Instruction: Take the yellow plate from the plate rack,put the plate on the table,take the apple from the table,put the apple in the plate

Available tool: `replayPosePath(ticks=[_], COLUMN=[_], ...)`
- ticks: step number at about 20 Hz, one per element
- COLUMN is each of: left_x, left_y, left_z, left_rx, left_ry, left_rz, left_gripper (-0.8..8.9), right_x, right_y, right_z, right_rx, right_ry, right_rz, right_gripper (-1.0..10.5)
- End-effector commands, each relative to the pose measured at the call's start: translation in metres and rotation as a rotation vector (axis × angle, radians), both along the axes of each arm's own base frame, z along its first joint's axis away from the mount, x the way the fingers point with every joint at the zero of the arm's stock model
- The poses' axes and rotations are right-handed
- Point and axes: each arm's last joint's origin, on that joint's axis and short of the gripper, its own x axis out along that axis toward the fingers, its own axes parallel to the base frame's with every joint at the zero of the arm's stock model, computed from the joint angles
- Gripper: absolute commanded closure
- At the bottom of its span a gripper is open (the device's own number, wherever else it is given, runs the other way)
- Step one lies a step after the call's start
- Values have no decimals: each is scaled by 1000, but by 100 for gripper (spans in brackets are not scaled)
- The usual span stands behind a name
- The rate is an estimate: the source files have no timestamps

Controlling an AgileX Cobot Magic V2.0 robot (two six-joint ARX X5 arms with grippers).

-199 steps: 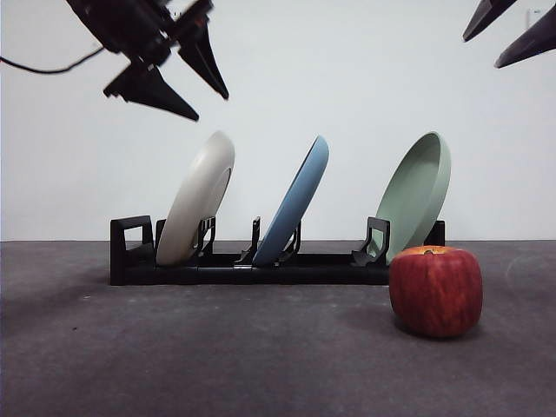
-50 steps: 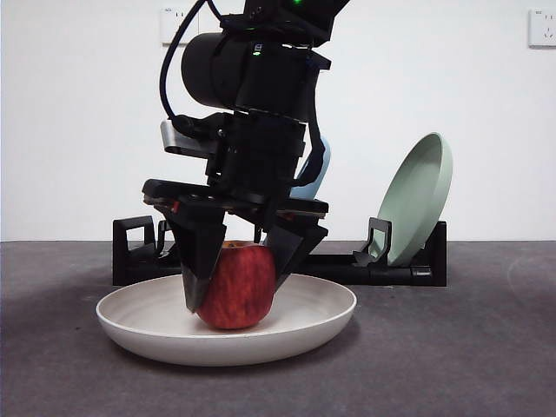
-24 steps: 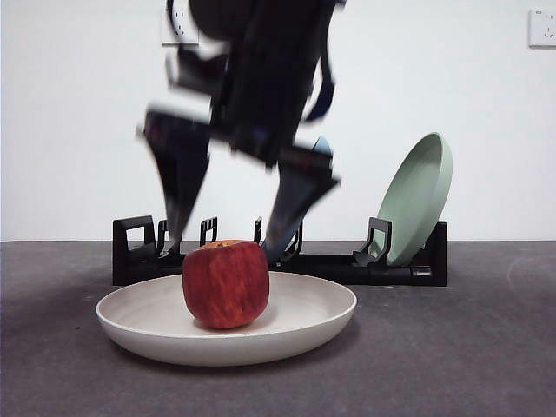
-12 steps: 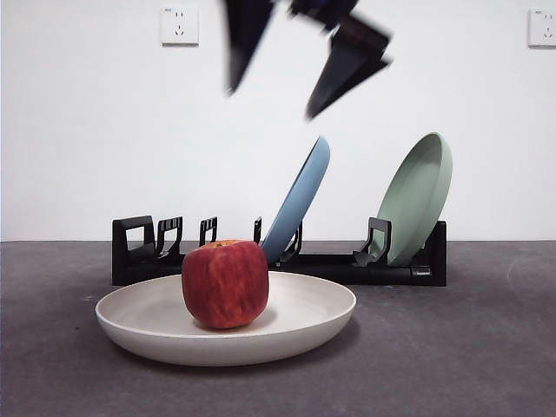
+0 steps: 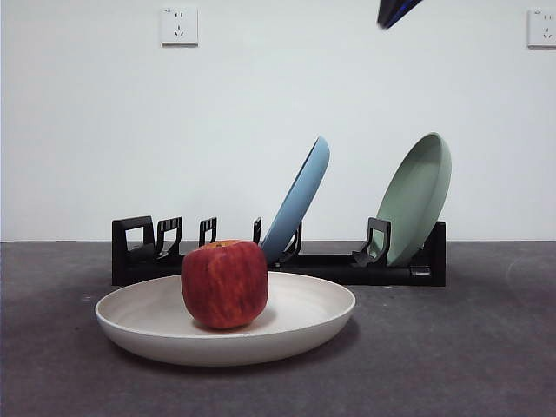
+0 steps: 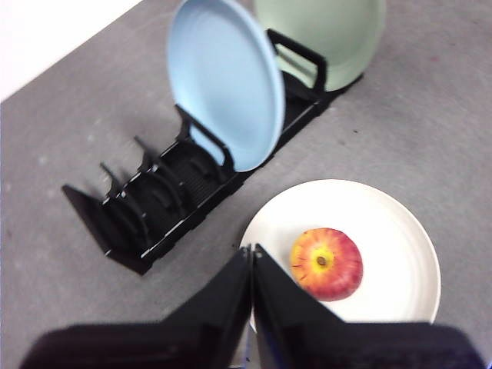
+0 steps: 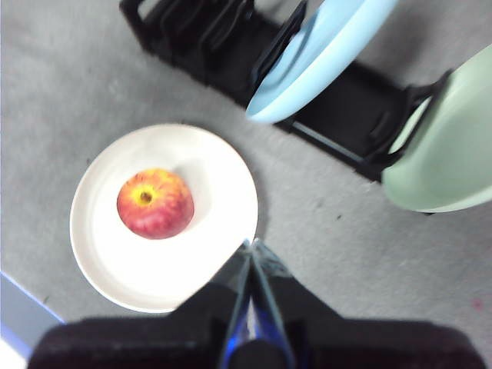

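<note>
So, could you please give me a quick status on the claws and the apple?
Both claws shut, raised clear: left claw, right claw. Apple upright in yellow plate on table. Nothing in the way.

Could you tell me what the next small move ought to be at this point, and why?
Probably none beyond parking both arms clear. The apple sits upright in the yellow plate, which lies flat on the table in front of the plate rack. The left gripper and right gripper are both shut, empty and high above the scene, so the task looks finished.
</note>
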Motion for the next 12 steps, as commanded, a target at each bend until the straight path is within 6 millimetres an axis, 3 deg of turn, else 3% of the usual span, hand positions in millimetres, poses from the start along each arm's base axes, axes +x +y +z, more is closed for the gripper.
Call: replayPosePath(ticks=[1, 6, 12], left_x=[6, 9, -15], left_y=[10, 25, 44], left_z=[2, -2, -50], left_rx=[-43, -114, -231], left_ry=[10, 24, -35], left_rz=[3, -6, 47], left_gripper=[821, 821, 821], right_x=[-6, -18, -42], right_y=[-6, -14, -31], right_z=[4, -2, -59], right_rx=[12, 46, 141], right_ry=[-24, -71, -127], right_rz=[1, 0, -44], right_gripper=[963, 963, 963])
